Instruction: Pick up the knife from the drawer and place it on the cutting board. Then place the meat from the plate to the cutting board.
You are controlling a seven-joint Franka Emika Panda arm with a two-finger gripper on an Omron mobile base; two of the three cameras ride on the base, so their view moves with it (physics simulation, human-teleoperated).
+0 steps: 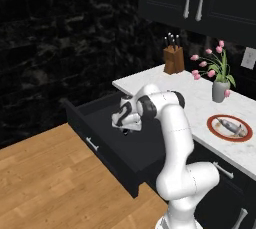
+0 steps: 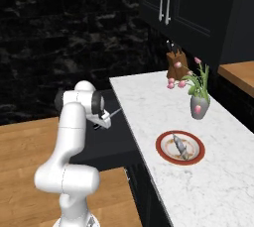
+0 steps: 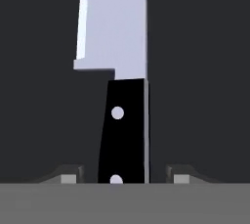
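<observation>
hand view: pincer (image 3: 121,178) half-open astride knife (image 3: 119,76)

Knife (image 3: 119,71): smooth matt metal blade, glossy black handle; matt dark drawer (image 3: 205,71) floor

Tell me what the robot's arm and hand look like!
The arm is smooth, shiny white, built of fat rounded tubes with bulging elbows. Dark black bands ring its joints, one near the wrist with a curvy black-and-white pattern. No cables hang from it. The hand ends in two small dark grey finger tips, each with a paler square patch, blocky and flat.
</observation>
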